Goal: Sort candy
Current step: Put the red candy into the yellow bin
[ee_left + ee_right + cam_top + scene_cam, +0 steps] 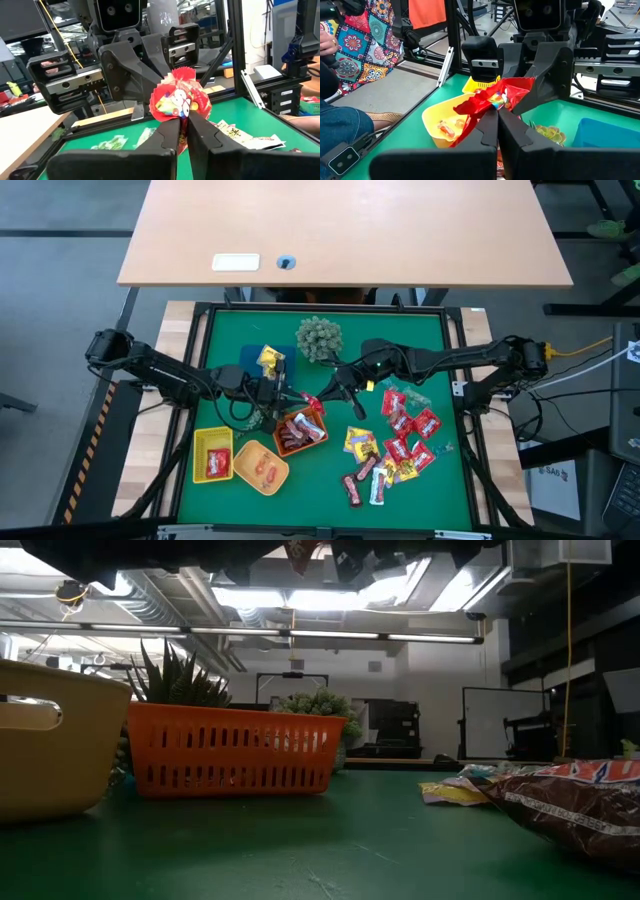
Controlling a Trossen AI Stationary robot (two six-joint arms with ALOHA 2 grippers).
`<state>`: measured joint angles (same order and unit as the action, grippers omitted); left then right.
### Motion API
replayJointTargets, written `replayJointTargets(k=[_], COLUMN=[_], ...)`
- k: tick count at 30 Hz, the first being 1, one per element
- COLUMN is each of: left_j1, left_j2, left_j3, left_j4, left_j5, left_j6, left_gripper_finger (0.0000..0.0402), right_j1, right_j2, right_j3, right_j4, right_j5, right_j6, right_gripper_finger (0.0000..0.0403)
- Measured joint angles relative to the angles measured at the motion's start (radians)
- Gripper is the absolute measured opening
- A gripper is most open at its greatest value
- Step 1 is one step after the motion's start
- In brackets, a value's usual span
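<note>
While both arms meet above the middle of the green table, each gripper is clamped on the same red packet. The left gripper pinches its lower edge with fingers fully closed; the right gripper grips the opposite end likewise. This packet hangs clear of the surface, high above the orange tray. Remaining candy lies scattered on the table's right side.
</note>
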<state>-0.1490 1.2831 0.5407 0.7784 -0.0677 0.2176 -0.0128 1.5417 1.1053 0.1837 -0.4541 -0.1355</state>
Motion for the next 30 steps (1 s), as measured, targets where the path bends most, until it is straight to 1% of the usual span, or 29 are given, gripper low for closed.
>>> replayJointTargets(k=[3, 5, 10, 14, 16, 20, 24, 27, 30], left_j1=[0.0, 0.0, 0.0, -0.001, -0.001, -0.001, -0.001, -0.002, -0.004], left_j2=[0.0, 0.0, 0.0, -0.009, -0.031, -0.104, -0.223, -0.314, -0.393], left_j3=[0.0, 0.0, 0.0, 0.0, 0.0, 0.0, 0.001, 0.001, 0.001], left_j4=[0.0, 0.0, -0.006, -0.047, -0.106, -0.297, -0.526, -0.735, -0.935], left_j5=[0.0, 0.0, 0.004, 0.015, 0.05, 0.158, 0.33, 0.492, 0.63], left_j6=[0.0, 0.0, -0.02, -0.114, -0.174, -0.314, -0.501, -0.688, -0.915], left_gripper_finger=[0.0004, 0.0003, 0.0003, 0.0003, 0.0002, 0.0002, 0.0002, 0.0002, 0.0002], right_j1=[0.0, 0.0, 0.0, -0.001, -0.001, 0.0, 0.0, 0.0, 0.0], right_j2=[0.0, 0.0, 0.0, -0.015, -0.028, -0.05, -0.05, -0.042, -0.04], right_j3=[0.0, 0.0, 0.0, 0.0, 0.0, 0.0, 0.0, 0.0, -0.002], right_j4=[0.0, -0.005, -0.041, -0.116, -0.179, -0.334, -0.499, -0.6, -0.674], right_j5=[0.0, 0.0, 0.004, 0.009, 0.009, 0.007, 0.006, 0.017, 0.026], right_j6=[0.0, 0.0, 0.0, 0.001, 0.001, 0.001, 0.016, 0.035, 0.036], right_gripper_finger=[0.001, 0.003, 0.0113, 0.0171, 0.0191, 0.0215, 0.022, 0.0221, 0.0221])
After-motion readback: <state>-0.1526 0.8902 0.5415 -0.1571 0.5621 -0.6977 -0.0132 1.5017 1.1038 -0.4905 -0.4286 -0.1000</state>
